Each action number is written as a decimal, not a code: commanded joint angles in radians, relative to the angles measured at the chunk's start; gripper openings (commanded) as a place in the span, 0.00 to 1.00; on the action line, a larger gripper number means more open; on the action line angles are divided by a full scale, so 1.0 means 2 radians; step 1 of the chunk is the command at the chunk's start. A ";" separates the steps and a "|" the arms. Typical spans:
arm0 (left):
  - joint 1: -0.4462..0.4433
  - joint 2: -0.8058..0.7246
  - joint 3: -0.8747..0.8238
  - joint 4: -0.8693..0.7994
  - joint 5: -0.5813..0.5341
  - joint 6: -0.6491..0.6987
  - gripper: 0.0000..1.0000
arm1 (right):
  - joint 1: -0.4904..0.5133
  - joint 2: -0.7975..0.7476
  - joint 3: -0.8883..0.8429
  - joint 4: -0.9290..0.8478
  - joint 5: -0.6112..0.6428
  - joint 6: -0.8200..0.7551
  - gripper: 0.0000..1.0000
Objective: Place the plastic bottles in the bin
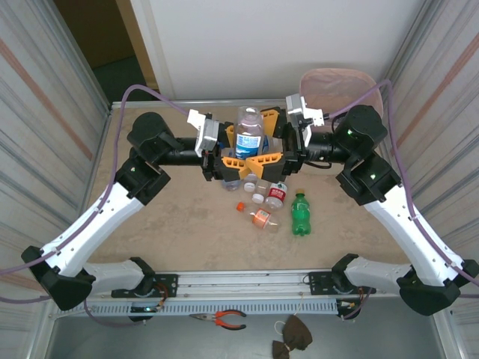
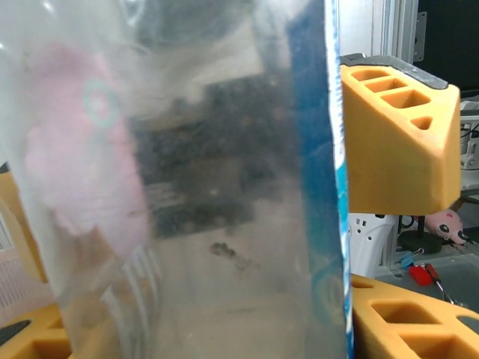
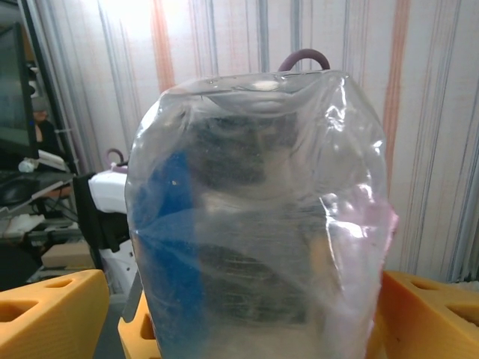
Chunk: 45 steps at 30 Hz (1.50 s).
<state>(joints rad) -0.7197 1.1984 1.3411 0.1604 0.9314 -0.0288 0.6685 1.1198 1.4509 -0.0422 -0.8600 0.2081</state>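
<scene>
- Middle of the top view: a big clear bottle (image 1: 249, 133) with a blue label stands upright, raised above the table (image 1: 187, 224), between the two arms.
- The left claw (image 1: 230, 146) reaches in from the left and is clenched on this bottle. In the left wrist view the bottle's clear wall and blue label (image 2: 318, 187) press up close, with an orange finger (image 2: 397, 142) right beside them.
- The right claw (image 1: 274, 138) comes in from the right with its jaws spread to either side of the same bottle. In the right wrist view a gap shows between the lower-left finger (image 3: 45, 310) and the bottle, so it has no hold on it.
- The pink bin (image 1: 337, 86) sits at the upper right, behind the right arm, well apart from the raised bottle.
- Below the claws, small bottles lie on the table: a green one (image 1: 300, 213), a red-labelled one (image 1: 275, 194) and an orange-capped one on its side (image 1: 259, 217).
- More lie half hidden under the claws.
- Pliers (image 1: 224, 320) lie at the bottom edge.
</scene>
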 commanded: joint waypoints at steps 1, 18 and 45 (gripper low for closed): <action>-0.004 -0.009 0.017 0.003 -0.004 0.009 0.56 | 0.006 0.001 0.004 0.001 0.003 -0.015 0.86; -0.004 -0.011 0.014 0.001 -0.005 0.011 0.56 | 0.014 0.006 0.009 0.002 0.004 -0.015 0.59; -0.004 -0.049 -0.002 -0.037 -0.068 0.039 0.84 | -0.001 -0.005 0.018 -0.016 0.063 -0.038 0.45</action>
<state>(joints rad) -0.7231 1.1576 1.3403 0.1013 0.8551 0.0078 0.6815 1.1301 1.4521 -0.0566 -0.7784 0.1581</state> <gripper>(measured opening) 0.837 0.449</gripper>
